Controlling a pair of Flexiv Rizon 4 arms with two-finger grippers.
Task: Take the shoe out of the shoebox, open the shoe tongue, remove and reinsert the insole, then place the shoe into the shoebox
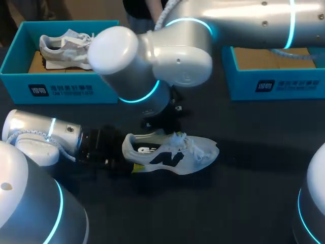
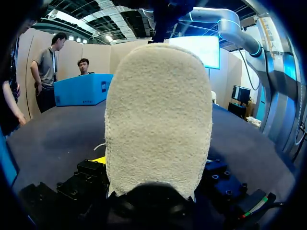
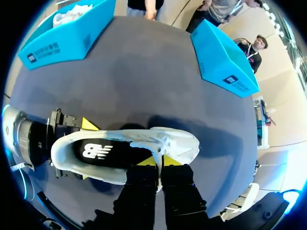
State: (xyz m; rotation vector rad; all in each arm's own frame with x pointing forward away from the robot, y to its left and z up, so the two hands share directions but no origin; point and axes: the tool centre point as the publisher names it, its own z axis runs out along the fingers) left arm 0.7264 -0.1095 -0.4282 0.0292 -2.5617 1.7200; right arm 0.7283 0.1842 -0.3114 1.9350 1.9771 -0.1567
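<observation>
Shoe (image 1: 170, 152) sits upright in the middle of the dark table (image 1: 254, 198), outside both boxes, heel toward 9 o'clock and toe toward 3 o'clock in the head view. The left gripper (image 3: 87, 150) comes in from 9 o'clock and clamps the heel, one yellow tip on each side (in its own wrist view the fuzzy heel fills nearly everything). The right gripper (image 3: 160, 160) comes down from above, its fingers drawn narrow, tips almost together and nipping the upper beside the laces. The printed insole shows inside the opening. A blue shoebox (image 1: 61, 89) at 11 o'clock holds a second shoe (image 1: 63, 47); another blue box (image 1: 274, 84) stands at 2 o'clock.
</observation>
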